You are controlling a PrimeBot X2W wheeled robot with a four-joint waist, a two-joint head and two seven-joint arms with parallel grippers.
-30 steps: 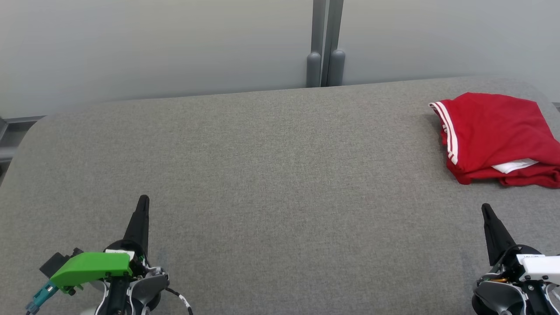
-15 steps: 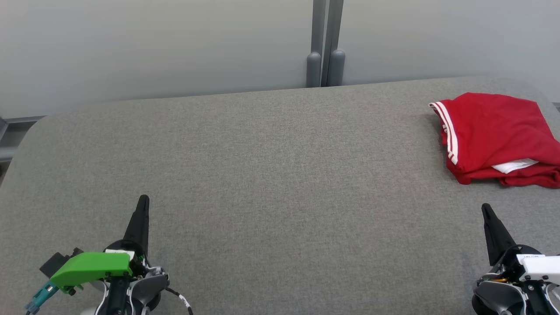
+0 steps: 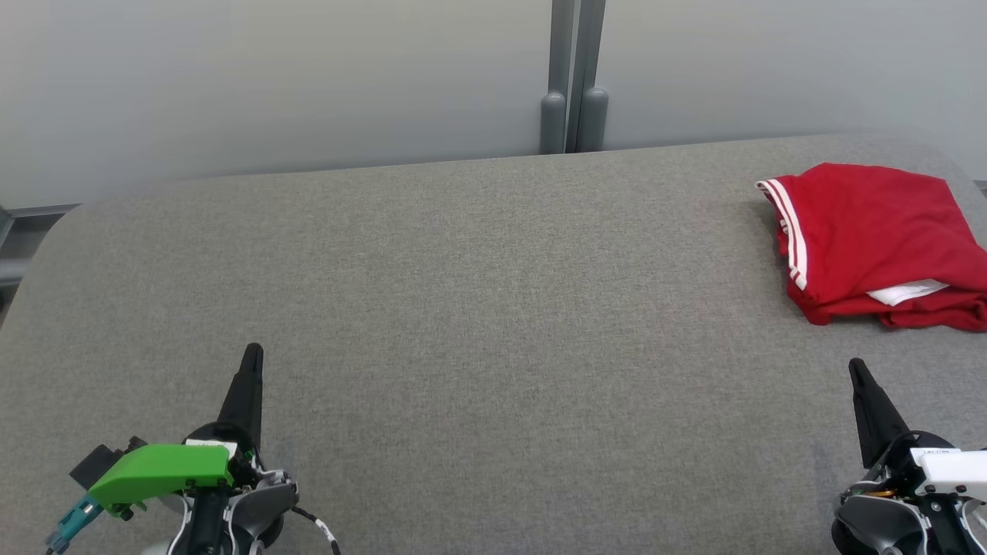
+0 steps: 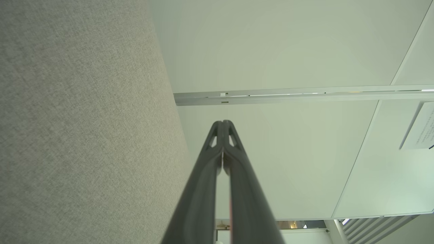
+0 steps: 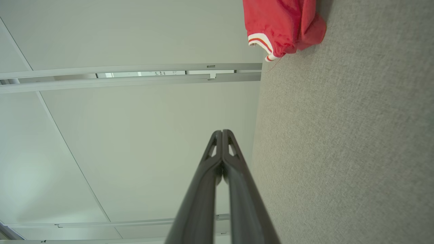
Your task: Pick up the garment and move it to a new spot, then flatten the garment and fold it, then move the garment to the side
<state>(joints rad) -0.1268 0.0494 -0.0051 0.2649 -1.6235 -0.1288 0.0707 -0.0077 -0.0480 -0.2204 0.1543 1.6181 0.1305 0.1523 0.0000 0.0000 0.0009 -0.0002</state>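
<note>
The grey cloth-covered table is stretching wide across the room in front of me. Its far edge is running along the pale wall panels, and a grey post is standing just behind that edge. The far left corner is curving round in a soft arc, and the far right corner is doing the same just behind the garment.

The garment, red with white stripes along one hem and a white patch peeking out below, is lying in a loose, folded-over heap at the far right of the table. Its right side is running out past the edge of the head view. From there a broad run of grey cloth is spreading leftward and toward the robot, giving open room across the middle and the whole left half.

The left gripper is sitting at the near left, well apart from the garment, with its fingers pointing toward the wall. In the left wrist view its fingers are pressing together at the tips, with only a thin slit showing lower down, and they are pinching nothing.

The right gripper is waiting at the near right, close to the garment's near edge but not touching it. In the right wrist view its fingers are likewise meeting at the tips and gripping nothing, with the garment lying ahead of them beside the table's edge. Whether either gripper is brushing the cloth, I cannot tell.
</note>
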